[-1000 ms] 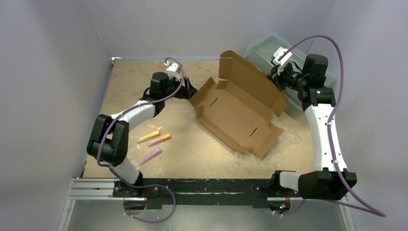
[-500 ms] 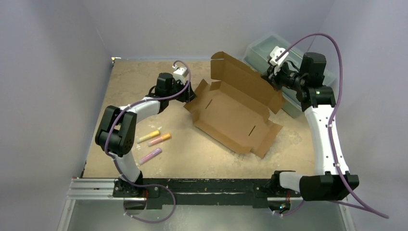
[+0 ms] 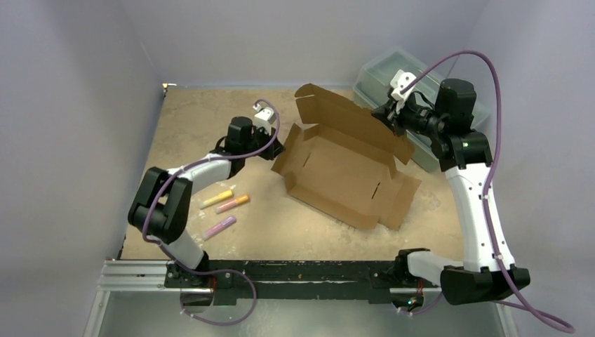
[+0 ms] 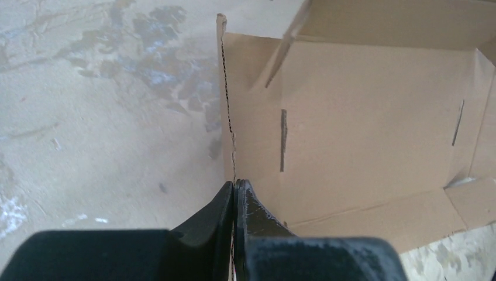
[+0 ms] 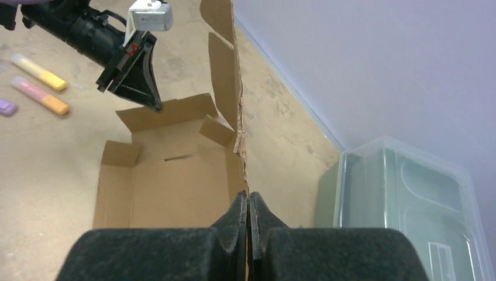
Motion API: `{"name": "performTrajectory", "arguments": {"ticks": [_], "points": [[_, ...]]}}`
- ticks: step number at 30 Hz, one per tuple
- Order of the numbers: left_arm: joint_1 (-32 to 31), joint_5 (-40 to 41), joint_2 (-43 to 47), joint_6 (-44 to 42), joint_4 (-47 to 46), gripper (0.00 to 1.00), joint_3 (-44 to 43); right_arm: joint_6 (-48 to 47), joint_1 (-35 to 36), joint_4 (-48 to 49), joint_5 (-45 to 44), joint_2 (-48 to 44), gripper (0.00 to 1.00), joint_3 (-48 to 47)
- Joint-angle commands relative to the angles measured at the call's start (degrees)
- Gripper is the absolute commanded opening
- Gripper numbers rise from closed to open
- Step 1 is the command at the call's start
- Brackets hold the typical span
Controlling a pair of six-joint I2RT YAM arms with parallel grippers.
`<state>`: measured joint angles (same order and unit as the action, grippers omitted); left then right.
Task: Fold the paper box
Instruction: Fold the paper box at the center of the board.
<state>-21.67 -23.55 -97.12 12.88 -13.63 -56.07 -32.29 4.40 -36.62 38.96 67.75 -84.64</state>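
The paper box [image 3: 344, 172] is a brown cardboard sheet lying half formed in the middle of the table, its long back panel raised. My left gripper [image 3: 278, 149] is shut on the edge of the box's upright left wall, and the left wrist view shows the thin card edge pinched at my left gripper [image 4: 235, 185], with the box floor [image 4: 362, 129] beyond. My right gripper [image 3: 384, 117] is shut on the raised back panel. In the right wrist view my right gripper [image 5: 248, 196] clamps that panel's edge [image 5: 237, 88], and the left gripper [image 5: 153, 105] shows at the far wall.
A translucent grey-green plastic toolbox [image 3: 382, 70] stands at the back right, just behind the right gripper, and shows as the toolbox [image 5: 409, 199]. Three markers lie left of the box: yellow [image 3: 217, 198], pink-orange [image 3: 232, 204] and purple [image 3: 219, 227]. Walls enclose the table.
My left gripper has moved in and closed on the box's left wall. The right gripper has carried the back panel leftward, and the whole box has shifted and turned a little.
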Motion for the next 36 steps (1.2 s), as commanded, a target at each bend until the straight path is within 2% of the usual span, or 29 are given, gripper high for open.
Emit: {"name": "performTrajectory", "arguments": {"ticks": [1, 10, 16, 20, 27, 36], "points": [[-1.9, 1.0, 8.2, 0.3, -7.2, 0.00, 5.9, 3.7, 2.1, 1.7, 3.1, -2.6, 0.00, -1.4], [-5.9, 4.6, 16.8, -2.0, -13.1, 0.00, 15.0, 9.3, 4.4, 7.7, -1.7, -5.4, 0.00, 2.6], [-8.0, 3.9, 18.9, -2.9, -13.8, 0.00, 16.9, 13.8, 4.4, 11.6, 2.0, -5.6, 0.00, 5.1], [-8.5, 5.4, 18.4, -4.7, -10.8, 0.00, 15.1, 15.3, 4.4, 13.2, 6.6, -6.4, 0.00, 7.7], [-9.0, 12.4, 17.4, -12.6, 1.7, 0.00, 9.0, 11.4, 4.5, 11.8, 9.1, -8.3, 0.00, 10.5], [-15.0, 18.8, 19.7, -18.5, 3.9, 0.00, 10.7, 5.7, 4.5, 8.2, 18.4, -10.4, 0.00, 11.7]]}}
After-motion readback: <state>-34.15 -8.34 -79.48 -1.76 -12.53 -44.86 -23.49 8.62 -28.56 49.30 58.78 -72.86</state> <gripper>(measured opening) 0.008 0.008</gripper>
